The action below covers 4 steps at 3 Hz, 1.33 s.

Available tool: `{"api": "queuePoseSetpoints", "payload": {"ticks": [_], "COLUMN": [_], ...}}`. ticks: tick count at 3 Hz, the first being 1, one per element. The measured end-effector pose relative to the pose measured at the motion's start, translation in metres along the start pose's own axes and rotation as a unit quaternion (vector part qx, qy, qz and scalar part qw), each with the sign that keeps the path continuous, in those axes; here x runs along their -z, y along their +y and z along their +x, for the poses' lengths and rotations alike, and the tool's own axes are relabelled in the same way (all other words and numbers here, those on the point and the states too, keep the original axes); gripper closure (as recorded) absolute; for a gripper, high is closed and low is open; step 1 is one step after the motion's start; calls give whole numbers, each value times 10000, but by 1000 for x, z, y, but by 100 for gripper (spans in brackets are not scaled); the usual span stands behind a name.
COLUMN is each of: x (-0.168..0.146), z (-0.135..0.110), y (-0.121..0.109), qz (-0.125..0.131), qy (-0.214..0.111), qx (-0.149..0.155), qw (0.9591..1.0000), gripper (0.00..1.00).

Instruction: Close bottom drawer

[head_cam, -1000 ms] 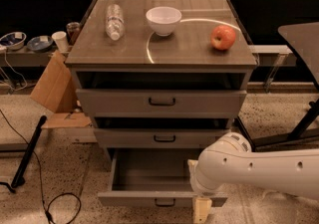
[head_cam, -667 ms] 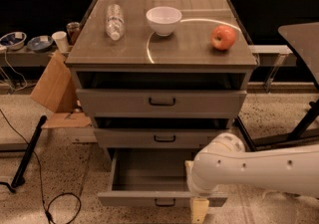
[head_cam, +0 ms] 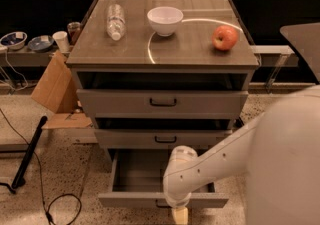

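The bottom drawer (head_cam: 135, 200) is the lowest of three grey cabinet drawers and stands pulled well out, its shallow tray open and its low front panel near the frame's bottom edge. Its black handle is partly hidden behind my arm. My white arm comes in from the right, its wrist over the drawer's front panel. My gripper (head_cam: 180, 216) hangs at the very bottom of the view, just in front of the panel's middle; only a pale tan part of it shows.
The middle drawer (head_cam: 165, 139) and top drawer (head_cam: 162, 102) stand slightly open. On the cabinet top are a water bottle (head_cam: 115, 21), a white bowl (head_cam: 165, 20) and a red apple (head_cam: 225, 37). A cardboard piece (head_cam: 54, 84), a black pole (head_cam: 29, 152) and cables lie left.
My arm has swung left and forward, so its bulk fills the right of the view. The wrist and gripper have shifted left along the bottom drawer's front. The drawer has not visibly moved.
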State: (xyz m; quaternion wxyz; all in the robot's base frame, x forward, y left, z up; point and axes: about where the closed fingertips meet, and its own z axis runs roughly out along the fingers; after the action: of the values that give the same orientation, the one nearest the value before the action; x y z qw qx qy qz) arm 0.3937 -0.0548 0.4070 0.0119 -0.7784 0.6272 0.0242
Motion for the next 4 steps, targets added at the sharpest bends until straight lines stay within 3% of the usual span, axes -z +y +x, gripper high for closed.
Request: {"api": "queuePoseSetpoints", "payload": {"ticks": [1, 2, 3, 4], "x": [-39, -76, -116, -116], "z": [-17, -26, -36, -36], "y": [-6, -8, -3, -3], "qz": [38, 167, 183, 183], "qy": [-4, -254, -704, -704], "qx": [250, 487, 567, 567], "qw": [9997, 9984, 9957, 9957], "gripper": [0, 0, 0, 0]}}
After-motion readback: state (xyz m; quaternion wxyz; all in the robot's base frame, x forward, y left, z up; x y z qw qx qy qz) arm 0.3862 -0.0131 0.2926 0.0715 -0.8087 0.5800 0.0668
